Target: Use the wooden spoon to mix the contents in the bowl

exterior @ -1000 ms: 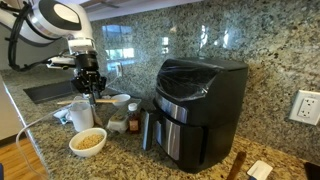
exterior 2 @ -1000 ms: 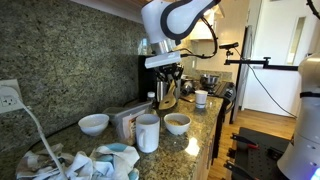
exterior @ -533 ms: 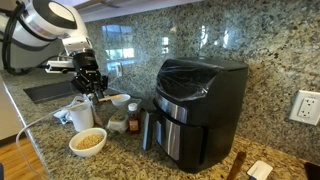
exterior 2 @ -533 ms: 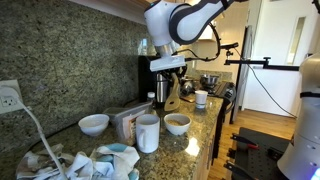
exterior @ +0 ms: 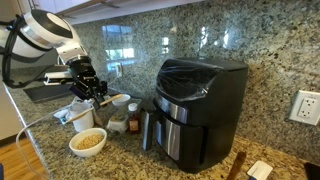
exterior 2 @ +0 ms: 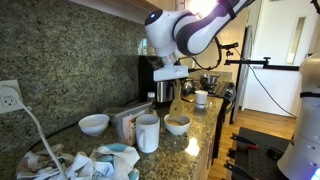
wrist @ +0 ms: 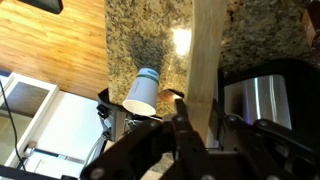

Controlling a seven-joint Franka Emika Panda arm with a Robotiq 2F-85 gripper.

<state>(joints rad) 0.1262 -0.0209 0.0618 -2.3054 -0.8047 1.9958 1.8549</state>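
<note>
My gripper (wrist: 196, 118) is shut on the wooden spoon (wrist: 207, 55), whose flat light-brown handle runs up the middle of the wrist view. In both exterior views the gripper (exterior: 89, 88) (exterior 2: 178, 82) hangs tilted above the counter, up and behind the bowl. The small white bowl (exterior: 88, 143) (exterior 2: 177, 124) stands near the counter's front edge and holds tan grain-like contents (exterior: 89, 140) in a low heap. The spoon's head is clearly visible, and the spoon is not in the bowl.
A taller white mug (exterior: 82, 117) (exterior 2: 147, 132) (wrist: 144, 92) stands between the gripper and the bowl. A small white dish (exterior: 120, 100) and the black air fryer (exterior: 200, 105) (wrist: 262, 95) are beside it. Another white bowl (exterior 2: 94, 124) and a wall socket (exterior: 305, 106) are in view.
The arm has swung and tilted its wrist, carrying the spoon with it. The gripper has shifted a little sideways above the mug. The bowl and mug have not moved.
</note>
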